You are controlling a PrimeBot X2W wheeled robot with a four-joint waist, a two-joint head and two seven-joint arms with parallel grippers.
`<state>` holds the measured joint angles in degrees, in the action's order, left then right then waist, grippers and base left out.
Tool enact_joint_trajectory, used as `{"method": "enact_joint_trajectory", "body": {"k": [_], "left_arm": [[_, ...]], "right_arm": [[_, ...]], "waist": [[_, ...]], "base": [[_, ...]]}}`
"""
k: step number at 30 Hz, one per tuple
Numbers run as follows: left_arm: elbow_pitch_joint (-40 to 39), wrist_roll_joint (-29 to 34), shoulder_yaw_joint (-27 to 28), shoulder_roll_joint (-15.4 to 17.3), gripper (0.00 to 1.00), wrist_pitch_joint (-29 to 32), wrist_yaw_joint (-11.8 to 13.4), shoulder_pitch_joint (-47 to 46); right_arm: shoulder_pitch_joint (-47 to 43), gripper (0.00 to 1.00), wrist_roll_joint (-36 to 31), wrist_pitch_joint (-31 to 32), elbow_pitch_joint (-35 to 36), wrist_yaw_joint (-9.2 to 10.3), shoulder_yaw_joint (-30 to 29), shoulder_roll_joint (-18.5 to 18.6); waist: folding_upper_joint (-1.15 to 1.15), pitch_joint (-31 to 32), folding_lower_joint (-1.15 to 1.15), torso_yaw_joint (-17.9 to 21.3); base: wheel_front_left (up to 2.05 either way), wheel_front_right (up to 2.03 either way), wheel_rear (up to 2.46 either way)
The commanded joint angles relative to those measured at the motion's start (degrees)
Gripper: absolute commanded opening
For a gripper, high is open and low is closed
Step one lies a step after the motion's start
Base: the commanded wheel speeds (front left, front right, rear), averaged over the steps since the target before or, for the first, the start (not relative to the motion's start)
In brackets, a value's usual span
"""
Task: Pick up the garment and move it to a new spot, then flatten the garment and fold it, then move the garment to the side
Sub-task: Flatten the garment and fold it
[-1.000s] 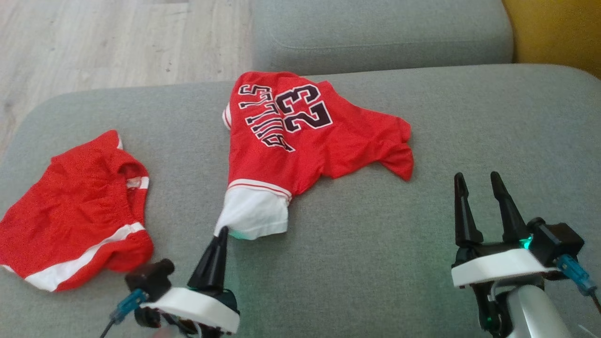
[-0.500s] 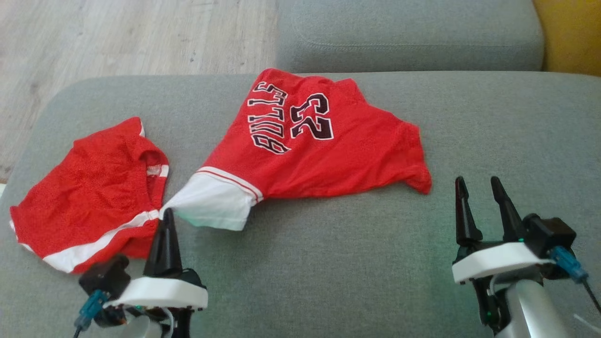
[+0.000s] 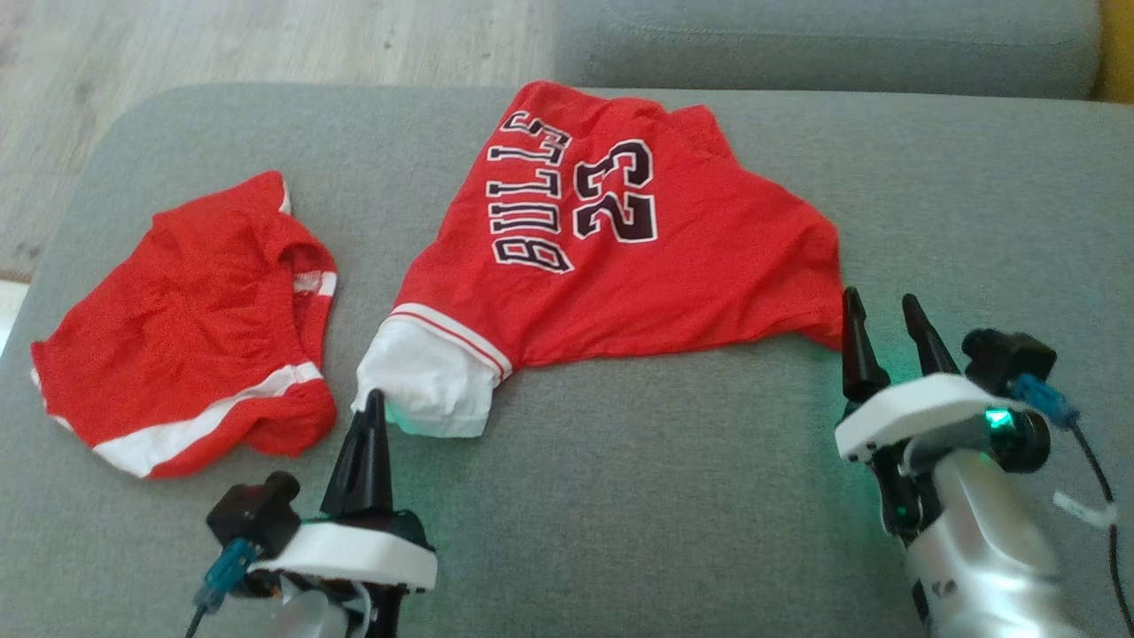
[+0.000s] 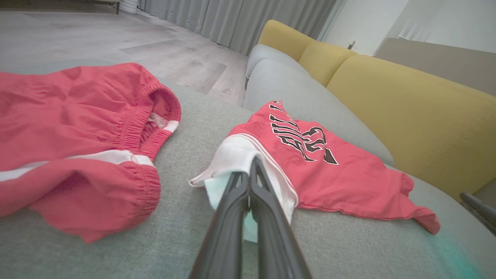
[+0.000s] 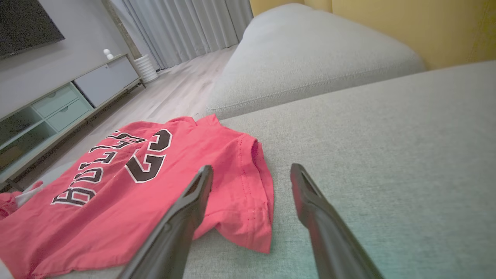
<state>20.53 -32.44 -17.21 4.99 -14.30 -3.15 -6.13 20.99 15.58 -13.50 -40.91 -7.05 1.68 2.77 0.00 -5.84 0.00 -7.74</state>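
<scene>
Left gripper (image 3: pixel 376 400) pinches the white sleeve (image 3: pixel 430 385) of the thin red jersey (image 3: pixel 673 283); right gripper (image 3: pixel 881 299), spread, hangs beside its wrinkled corner.

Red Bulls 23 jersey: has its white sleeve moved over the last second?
Yes. The white sleeve, pinched in the shut left gripper, went toward the robot's left: its gap to the red white-striped shorts is much narrower.
</scene>
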Motion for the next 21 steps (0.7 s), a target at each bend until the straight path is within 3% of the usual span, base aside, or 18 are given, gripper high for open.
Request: {"method": "enact_joint_trajectory", "body": {"k": [1, 10, 21], "left_arm": [[-1.11, 0.92, 1.19, -0.14, 0.0, -0.69, -0.53, -3.02], [-0.29, 1.92, 1.97, -1.47, 0.0, -0.7, -1.87, -4.23], [0.53, 2.75, 2.85, -1.89, 0.0, -0.7, -2.68, -4.33]], "right_arm": [[3.81, 1.0, 2.69, 0.56, -1.45, -0.44, 2.0, 0.1], [11.17, 1.0, 7.72, 0.57, -14.79, -0.44, 3.18, 0.1], [13.19, 1.0, 11.84, -0.61, -19.39, -0.44, 7.44, 0.1]], "waist": [[0.0, -1.08, 0.0, -1.02], [0.0, -2.77, 0.0, -2.51], [0.0, -2.77, 0.0, -1.73]], "base": [[0.0, 0.0, 0.0], [0.0, 0.0, 0.0], [0.0, 0.0, 0.0]]}}
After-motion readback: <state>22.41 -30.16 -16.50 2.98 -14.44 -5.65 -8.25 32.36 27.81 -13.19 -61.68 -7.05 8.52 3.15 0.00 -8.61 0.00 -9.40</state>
